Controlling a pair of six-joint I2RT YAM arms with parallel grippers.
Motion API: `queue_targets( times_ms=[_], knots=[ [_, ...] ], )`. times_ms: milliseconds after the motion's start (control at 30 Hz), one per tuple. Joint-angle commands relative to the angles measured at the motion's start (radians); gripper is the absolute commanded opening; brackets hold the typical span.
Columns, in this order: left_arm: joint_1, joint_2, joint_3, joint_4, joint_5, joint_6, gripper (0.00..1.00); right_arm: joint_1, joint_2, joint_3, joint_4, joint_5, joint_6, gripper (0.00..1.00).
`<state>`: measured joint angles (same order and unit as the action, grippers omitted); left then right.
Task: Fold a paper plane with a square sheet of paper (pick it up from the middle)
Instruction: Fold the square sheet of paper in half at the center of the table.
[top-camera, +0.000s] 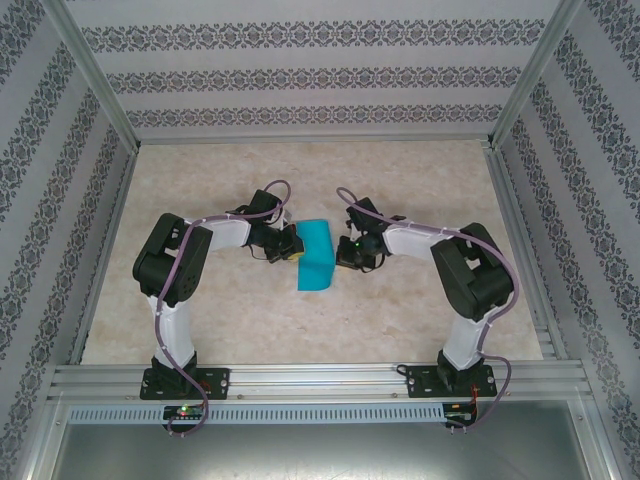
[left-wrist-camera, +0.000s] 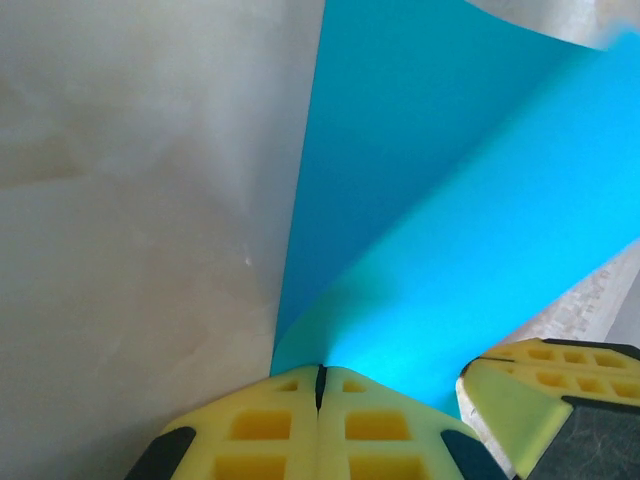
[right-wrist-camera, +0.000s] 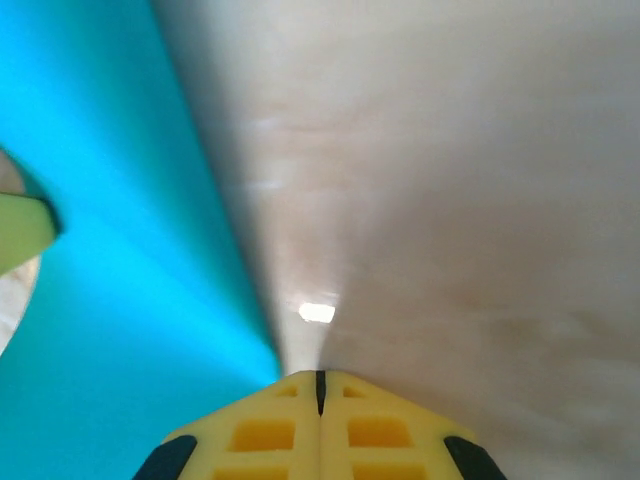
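Top cam: the square sheet of paper is over mid worktop btwn both arms. It's bent, and its shape is hard to make out. Fingertips are small but visible there. Left wrist cam: left fingers are pressed together, nipping the sheet's edge; sheet cut off at top. Right wrist cam: right fingers are together too and are just beside the other edge, but it's blurry.

Plain teal-blue paper; marbled beige worktop; left gripper and right gripper yellow (black corners); grey damask-striped walls.
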<state>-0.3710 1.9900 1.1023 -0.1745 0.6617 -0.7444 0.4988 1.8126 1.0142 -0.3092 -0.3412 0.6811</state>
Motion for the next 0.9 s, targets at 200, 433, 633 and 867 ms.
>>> queue_targets(
  times_ms=[200, 433, 633, 867],
  knots=[
    [0.009, 0.15, -0.113, -0.263, -0.245, 0.005, 0.0, 0.046, -0.066, 0.055, 0.074, 0.005, -0.005, 0.0],
    [0.007, 0.151, -0.109, -0.264, -0.241, 0.014, 0.0, 0.094, 0.117, 0.186, 0.125, -0.085, 0.001, 0.0],
    [0.006, 0.151, -0.112, -0.268, -0.243, 0.017, 0.0, 0.066, 0.142, 0.137, 0.144, -0.082, -0.004, 0.0],
    [0.008, 0.155, -0.125, -0.273, -0.255, 0.01, 0.0, -0.039, 0.068, -0.029, 0.13, -0.041, -0.049, 0.0]
  ],
)
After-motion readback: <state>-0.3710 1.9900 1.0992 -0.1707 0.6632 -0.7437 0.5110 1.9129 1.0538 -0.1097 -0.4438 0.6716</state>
